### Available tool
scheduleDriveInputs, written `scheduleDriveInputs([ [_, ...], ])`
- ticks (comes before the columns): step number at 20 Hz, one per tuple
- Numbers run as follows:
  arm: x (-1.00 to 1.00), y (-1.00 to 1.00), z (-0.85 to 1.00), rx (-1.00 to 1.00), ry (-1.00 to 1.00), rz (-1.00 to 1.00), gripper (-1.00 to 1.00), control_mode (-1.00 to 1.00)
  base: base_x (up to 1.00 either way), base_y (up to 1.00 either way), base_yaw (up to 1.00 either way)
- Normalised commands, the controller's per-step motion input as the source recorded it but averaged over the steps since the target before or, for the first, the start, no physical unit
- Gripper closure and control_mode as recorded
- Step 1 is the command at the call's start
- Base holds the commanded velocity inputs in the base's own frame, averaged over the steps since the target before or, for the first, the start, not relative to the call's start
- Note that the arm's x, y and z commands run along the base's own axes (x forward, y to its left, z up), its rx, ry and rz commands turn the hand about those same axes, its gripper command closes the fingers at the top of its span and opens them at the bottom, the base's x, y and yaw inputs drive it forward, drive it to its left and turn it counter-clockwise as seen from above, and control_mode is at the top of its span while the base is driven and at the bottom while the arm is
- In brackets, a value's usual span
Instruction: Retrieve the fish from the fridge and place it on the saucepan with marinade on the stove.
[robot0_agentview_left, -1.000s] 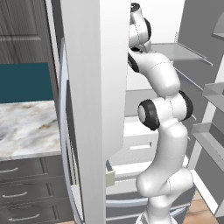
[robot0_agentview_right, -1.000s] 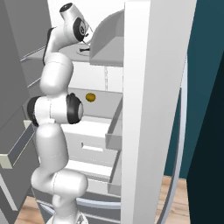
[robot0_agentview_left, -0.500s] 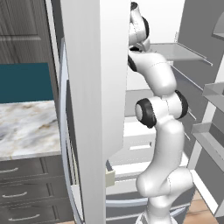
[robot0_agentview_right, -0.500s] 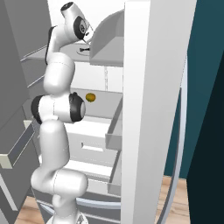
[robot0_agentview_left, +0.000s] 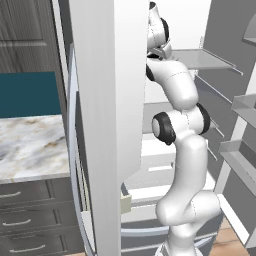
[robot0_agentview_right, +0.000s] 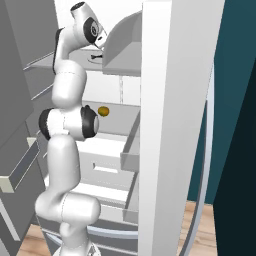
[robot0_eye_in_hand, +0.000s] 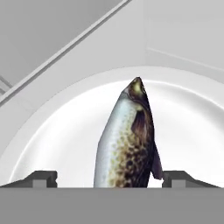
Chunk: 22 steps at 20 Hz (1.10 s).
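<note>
Your arm reaches into the open fridge (robot0_agentview_left: 105, 125), up to its top shelf. Your gripper (robot0_eye_in_hand: 109, 177) has its jaws spread wide, one fingertip on each side of the fish (robot0_eye_in_hand: 127, 144) without gripping it. The fish lies on a white plate (robot0_eye_in_hand: 65, 131). A small yellowish item (robot0_agentview_right: 103, 110) sits on a lower shelf.

marble counter (robot0_agentview_left: 27, 145), grey drawers (robot0_agentview_left: 30, 220), wooden floor (robot0_agentview_right: 200, 230)
</note>
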Motion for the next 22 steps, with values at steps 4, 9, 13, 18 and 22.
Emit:
scheduleDriveInputs([
  [4,0.07,0.00,-0.23,0.00,0.07,0.00,-1.00,-1.00,0.00,0.00,0.00],
  [9,0.10,0.00,-0.28,0.00,0.09,-0.01,-1.00,-1.00,0.00,0.00,0.00],
  [13,0.11,0.00,-0.27,-0.01,0.12,-0.01,1.00,-1.00,0.00,0.00,0.00],
  [18,0.06,0.00,-0.06,0.00,0.06,0.00,1.00,-1.00,0.00,0.00,0.00],
  [22,0.01,0.00,0.00,0.00,0.00,0.00,1.00,-1.00,0.00,0.00,0.00],
])
